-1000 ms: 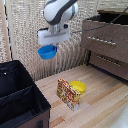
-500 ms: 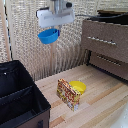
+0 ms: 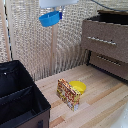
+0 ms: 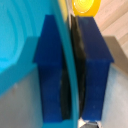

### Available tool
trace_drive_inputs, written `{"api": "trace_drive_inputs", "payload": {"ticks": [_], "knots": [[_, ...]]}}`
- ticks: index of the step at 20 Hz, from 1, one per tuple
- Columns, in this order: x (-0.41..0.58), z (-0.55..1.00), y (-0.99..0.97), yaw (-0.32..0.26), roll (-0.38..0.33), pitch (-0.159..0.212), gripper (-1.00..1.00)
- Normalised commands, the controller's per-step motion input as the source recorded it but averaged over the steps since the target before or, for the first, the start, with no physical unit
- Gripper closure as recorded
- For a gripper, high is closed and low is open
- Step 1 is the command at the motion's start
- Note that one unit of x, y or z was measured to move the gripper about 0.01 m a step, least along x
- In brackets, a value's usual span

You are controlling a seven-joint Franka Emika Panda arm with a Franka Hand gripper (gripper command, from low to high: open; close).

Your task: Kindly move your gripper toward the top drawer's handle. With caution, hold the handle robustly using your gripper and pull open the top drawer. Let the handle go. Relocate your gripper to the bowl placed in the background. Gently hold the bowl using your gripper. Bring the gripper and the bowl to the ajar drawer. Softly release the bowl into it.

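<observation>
Claw [image 4: 70, 75] grips blue bowl [image 3: 50, 19] by rim, blue fingertips [image 4: 50, 70] pressed on both sides of thin wall, seen close in wrist view. Exterior view: bowl hangs high in air at 12 o'clock, well above desk [image 3: 100, 100]. Top drawer [image 3: 105, 36] of dresser at 2 o'clock stands pulled out, silver handle [image 3: 102, 41] across front. Yellow bowl [image 3: 77, 87] rests on desk near centre, just behind patterned box [image 3: 67, 94]. Black bin [image 3: 20, 97] at 8 o'clock.
</observation>
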Motion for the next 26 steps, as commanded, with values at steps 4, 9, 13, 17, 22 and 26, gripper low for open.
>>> {"api": "trace_drive_inputs", "payload": {"ticks": [4, 9, 13, 17, 22, 26], "knots": [[0.211, 0.86, -0.82, -0.081, 0.016, 0.122, 1.0], [0.063, 0.78, -0.87, -0.086, 0.015, 0.16, 1.0], [-0.119, 0.67, -0.82, -0.113, 0.028, 0.202, 1.0], [-0.273, 0.55, -0.9, -0.062, 0.068, 0.195, 1.0], [-0.155, 0.38, -1.0, -0.006, 0.094, 0.129, 1.0], [0.029, 0.23, -1.0, 0.0, 0.093, -0.041, 1.0]]}}
